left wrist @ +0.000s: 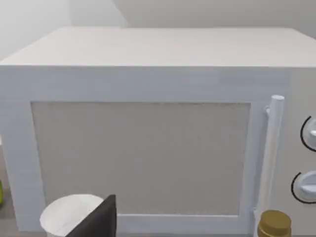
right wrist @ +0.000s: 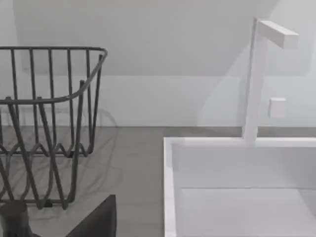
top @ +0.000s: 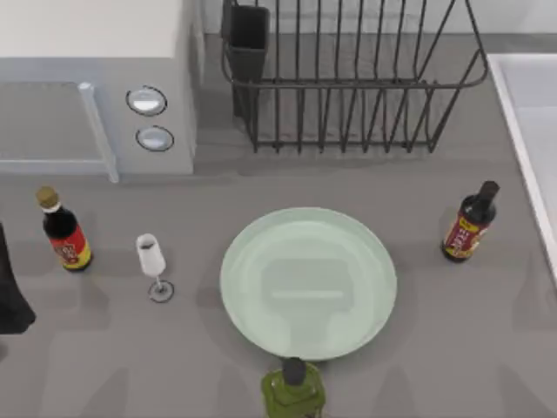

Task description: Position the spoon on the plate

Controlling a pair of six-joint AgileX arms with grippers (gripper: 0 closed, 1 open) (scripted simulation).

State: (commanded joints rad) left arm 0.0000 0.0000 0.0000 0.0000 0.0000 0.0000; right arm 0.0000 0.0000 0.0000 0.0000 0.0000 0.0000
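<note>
The plate (top: 309, 283), large, round, pale mint green and glossy, lies flat at the middle of the table with nothing on it. The spoon is out of view. My left arm (top: 10, 292) is a dark shape at the table's left edge, well left of the plate. In the left wrist view a dark part of my left gripper (left wrist: 98, 219) is in front of a white microwave (left wrist: 148, 148). Beside that dark part lies a white rounded thing (left wrist: 66, 215) that I cannot identify. A dark part of my right gripper (right wrist: 96, 222) faces the sink (right wrist: 237, 197).
Around the plate stand a small white wine glass (top: 153, 261), a red-labelled bottle (top: 63, 231) at left, another (top: 470, 222) at right, and a green bottle (top: 294, 392) at the front. Behind are the microwave (top: 96, 87) and a wire dish rack (top: 348, 78).
</note>
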